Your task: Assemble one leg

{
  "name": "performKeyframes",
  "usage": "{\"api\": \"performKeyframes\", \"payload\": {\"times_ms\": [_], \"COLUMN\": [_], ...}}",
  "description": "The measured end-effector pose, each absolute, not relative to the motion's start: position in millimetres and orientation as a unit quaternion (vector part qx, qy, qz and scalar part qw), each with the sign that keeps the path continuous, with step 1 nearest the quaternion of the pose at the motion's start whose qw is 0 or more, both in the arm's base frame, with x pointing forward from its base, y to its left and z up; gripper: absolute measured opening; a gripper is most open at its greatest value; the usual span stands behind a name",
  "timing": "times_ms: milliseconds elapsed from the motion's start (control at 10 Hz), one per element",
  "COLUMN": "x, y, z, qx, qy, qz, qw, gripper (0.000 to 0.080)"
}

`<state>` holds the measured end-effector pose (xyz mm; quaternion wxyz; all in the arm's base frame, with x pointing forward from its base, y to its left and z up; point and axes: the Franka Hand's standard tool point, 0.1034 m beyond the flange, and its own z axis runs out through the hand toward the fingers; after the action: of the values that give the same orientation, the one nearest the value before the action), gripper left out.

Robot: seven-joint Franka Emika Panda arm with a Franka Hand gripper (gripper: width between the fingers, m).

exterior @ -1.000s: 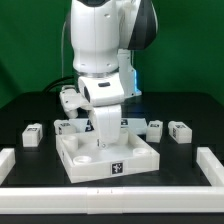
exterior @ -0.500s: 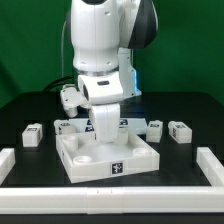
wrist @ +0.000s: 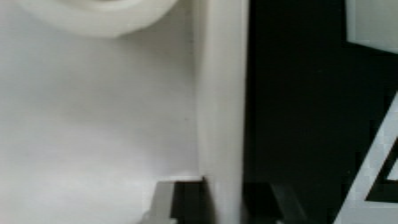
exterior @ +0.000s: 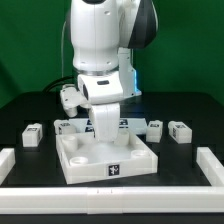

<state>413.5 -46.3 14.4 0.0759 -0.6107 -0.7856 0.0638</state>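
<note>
The large white robot arm (exterior: 100, 50) fills the middle of the exterior view. Its bulk hides the far middle of the black table (exterior: 30, 105) and most of what lies there.

Below it sits the big white square tray-like part with raised rims (exterior: 135, 160), with a black-and-white tag on its near wall. Its far rim is covered by the arm.

A white raised border rail (exterior: 210, 168) runs along the near edge and is cut off at both sides.

Small white stubby plastic legs with square tags lie on the table. The left leg (exterior: 33, 134) is at the exterior view's left and the right leg (exterior: 180, 131) at its right, both apart from the tray. A third leg (exterior: 152, 127) is near the tray's far right corner. More tagged white shapes behind the arm are too hidden to name.

The gripper (exterior: 102, 141) reaches down over the tray's far middle part. The wrist housing masks its fingers, but a wall of the tray is between them; I cannot tell whether they are parted or closed on it.

The wrist view gives a blurred white surface (wrist: 89, 120), a rounded white form and black beyond an edge. The dark fingertips can be made out at the bottom.
</note>
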Motion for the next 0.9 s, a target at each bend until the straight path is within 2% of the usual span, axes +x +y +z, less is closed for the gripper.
{"api": "performKeyframes", "payload": {"times_ms": [600,700,900], "x": [416,418,427], "y": [-38,-29,-11], "z": [14.0,14.1,14.0], "qx": [-0.653,-0.677,-0.723], "qy": [-0.751,-0.73,-0.686], "qz": [0.067,0.068,0.058], "qw": [0.072,0.069,0.051], "gripper": [0.0071,0.0071,0.0071]}}
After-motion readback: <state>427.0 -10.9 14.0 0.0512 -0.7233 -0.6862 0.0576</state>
